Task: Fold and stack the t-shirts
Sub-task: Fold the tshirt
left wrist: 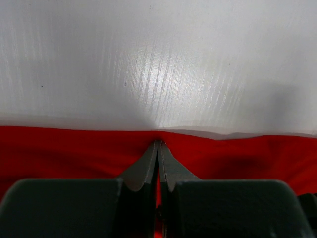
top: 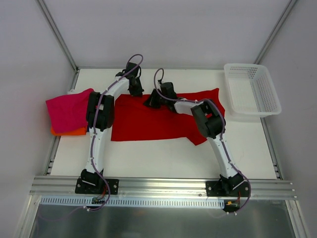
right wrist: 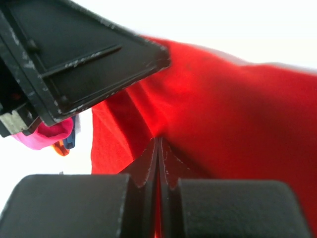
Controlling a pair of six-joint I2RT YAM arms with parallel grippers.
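A bright red t-shirt (top: 148, 121) lies spread in the middle of the table. My left gripper (top: 135, 92) is shut on its far edge near the left corner; in the left wrist view the fingertips (left wrist: 158, 144) pinch the red cloth (left wrist: 59, 153). My right gripper (top: 151, 102) is shut on the same far edge just to the right; in the right wrist view the fingertips (right wrist: 159, 140) pinch the red shirt (right wrist: 237, 129). A magenta-pink folded shirt (top: 69, 110) lies on an orange one (top: 69, 131) at the left edge, with blue barely showing.
A white plastic mesh basket (top: 251, 90) stands at the back right. The left gripper's body (right wrist: 74, 59) fills the upper left of the right wrist view. The pink stack (right wrist: 42, 136) shows beyond it. Metal frame rails run along the table's sides.
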